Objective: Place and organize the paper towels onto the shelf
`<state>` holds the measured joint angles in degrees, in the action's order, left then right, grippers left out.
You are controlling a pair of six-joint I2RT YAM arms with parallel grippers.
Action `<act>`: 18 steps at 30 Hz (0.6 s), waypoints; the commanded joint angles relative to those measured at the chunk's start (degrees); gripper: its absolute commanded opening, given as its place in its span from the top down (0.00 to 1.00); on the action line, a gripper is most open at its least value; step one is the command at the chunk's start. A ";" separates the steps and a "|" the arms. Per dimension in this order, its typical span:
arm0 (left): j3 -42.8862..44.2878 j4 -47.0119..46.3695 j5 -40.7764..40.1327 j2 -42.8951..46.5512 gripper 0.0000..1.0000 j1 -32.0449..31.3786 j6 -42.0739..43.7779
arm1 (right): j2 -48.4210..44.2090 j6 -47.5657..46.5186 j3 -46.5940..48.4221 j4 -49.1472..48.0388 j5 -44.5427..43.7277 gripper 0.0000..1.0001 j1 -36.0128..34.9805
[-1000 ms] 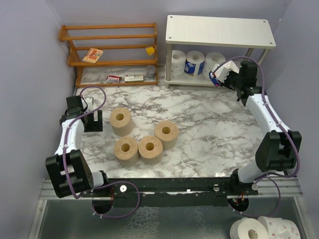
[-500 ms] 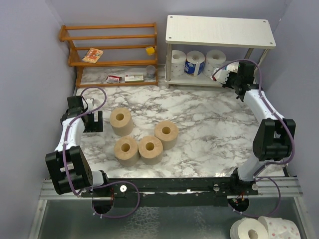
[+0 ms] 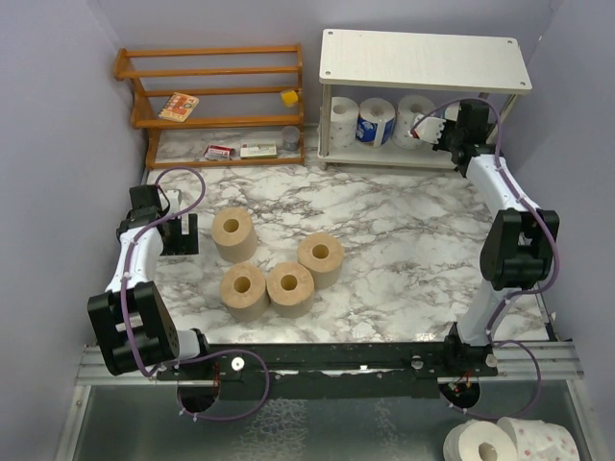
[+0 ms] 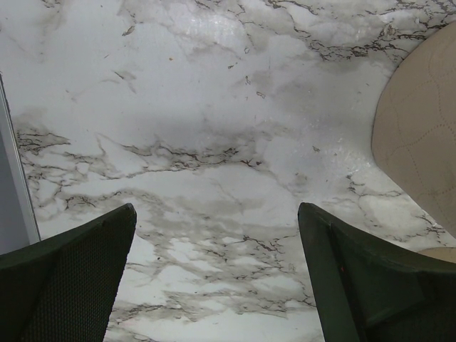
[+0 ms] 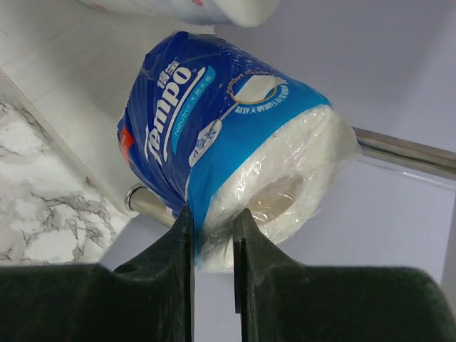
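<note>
1. At the right end of the shelf's (image 3: 423, 60) lower board, the right gripper (image 5: 212, 214) is clenched on a blue-and-white wrapped roll (image 5: 228, 135). Its two fingers squeeze a thin pinch at the roll's end face, beside the core. That narrow hold probably spares it from spanning the fat roll's full width.
2. The held roll hangs tilted under the top board, close to a silver tube leg (image 5: 402, 151). Whether it touches the lower board I cannot tell.
3. Three shelved rolls (image 3: 375, 120) stand upright in a row on that lower board: white, blue-wrapped, white. I judge the step in hand to be setting the held roll in at the row's right end, so the row stays tidy.
4. The left gripper (image 4: 215, 214) is released, its jaws wide over the bare marble worktop (image 3: 404, 240). It is near a tan roll (image 4: 420, 135) but not touching it, and it looks parked out of the way.
5. Four tan rolls (image 3: 233, 233) stand on end mid-worktop, well apart from the shelf, so roughly half the job remains.
</note>
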<state>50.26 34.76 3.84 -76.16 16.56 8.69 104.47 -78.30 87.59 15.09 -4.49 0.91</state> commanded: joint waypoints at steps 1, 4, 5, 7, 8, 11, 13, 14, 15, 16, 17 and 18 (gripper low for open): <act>0.55 -0.72 -0.32 0.17 0.01 0.35 0.07 | 2.99 -4.87 3.76 -1.75 -5.95 0.99 0.67; 0.54 -0.70 -0.28 0.59 0.01 0.34 0.10 | 4.01 -4.50 3.52 -2.49 -6.06 0.99 0.67; 0.46 -0.67 -0.24 0.80 0.01 0.40 0.10 | 4.14 -4.49 3.13 -3.12 -6.01 0.99 0.67; 0.47 -0.72 -0.10 1.00 0.01 0.36 0.05 | 4.48 -4.47 2.90 -4.39 -6.48 0.99 0.67; 0.50 -0.67 -0.06 1.01 0.01 0.39 0.07 | 4.64 -4.44 2.93 -4.79 -6.75 0.99 0.67; 0.52 -0.69 0.02 0.74 0.01 0.40 0.09 | 4.91 -4.79 2.85 -5.89 -7.30 0.99 0.76; 0.54 -0.74 0.05 0.48 0.01 0.40 0.03 | 5.19 -5.09 2.92 -7.00 -8.02 0.99 0.76; 0.56 -0.74 0.03 0.33 0.01 0.36 0.05 | 5.36 -5.18 2.93 -7.51 -8.33 0.99 0.76; 0.58 -0.65 0.03 0.16 0.01 0.37 0.07 | 5.51 -5.20 2.86 -8.06 -8.53 0.98 0.77; 0.55 -0.62 -0.02 0.11 0.01 0.40 0.08 | 5.61 -5.26 2.71 -8.66 -8.83 0.96 0.78; 0.66 -0.56 -0.09 0.00 0.01 0.33 0.09 | 5.61 -5.16 2.42 -9.52 -9.13 0.94 0.79; 0.63 -0.53 -0.26 0.03 0.01 0.40 0.02 | 5.53 -4.90 2.03 -10.48 -9.54 0.91 0.78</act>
<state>50.26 34.76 3.84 -76.16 16.56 8.69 109.62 -79.70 89.01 11.99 -10.48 1.23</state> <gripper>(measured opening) 0.991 0.182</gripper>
